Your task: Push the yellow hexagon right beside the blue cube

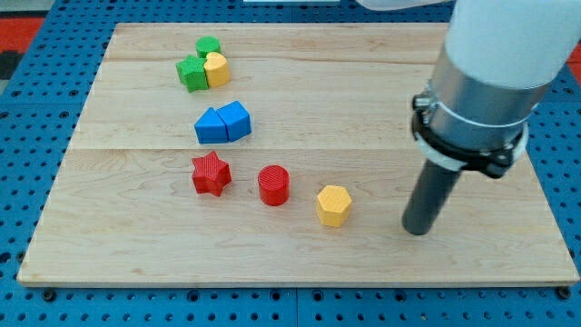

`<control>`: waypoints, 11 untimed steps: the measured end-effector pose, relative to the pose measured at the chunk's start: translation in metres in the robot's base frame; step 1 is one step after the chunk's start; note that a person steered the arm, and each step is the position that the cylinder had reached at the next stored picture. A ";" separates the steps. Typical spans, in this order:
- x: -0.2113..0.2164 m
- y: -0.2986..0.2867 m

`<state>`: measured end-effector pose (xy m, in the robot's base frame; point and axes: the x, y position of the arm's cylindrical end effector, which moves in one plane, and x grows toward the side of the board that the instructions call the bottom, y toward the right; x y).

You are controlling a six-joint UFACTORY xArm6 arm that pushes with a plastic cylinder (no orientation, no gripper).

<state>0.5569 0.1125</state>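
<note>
The yellow hexagon (333, 205) lies on the wooden board (136, 245), low and right of the middle. My tip (417, 229) rests on the board to the hexagon's right, a short gap away, not touching it. Two blue blocks sit joined left of the middle: a blue triangular block (211, 126) and a blue cube-like block (236, 120) on its right. The hexagon is well below and to the right of them.
A red star (211, 173) and a red cylinder (273, 185) lie between the blue blocks and the hexagon. At the top left, two green blocks (192, 73) (208, 45) and a yellow heart-like block (217, 69) cluster together.
</note>
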 end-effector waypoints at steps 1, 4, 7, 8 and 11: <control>0.018 -0.056; -0.052 -0.035; 0.019 -0.112; -0.020 -0.108; -0.038 -0.075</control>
<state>0.5194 0.0377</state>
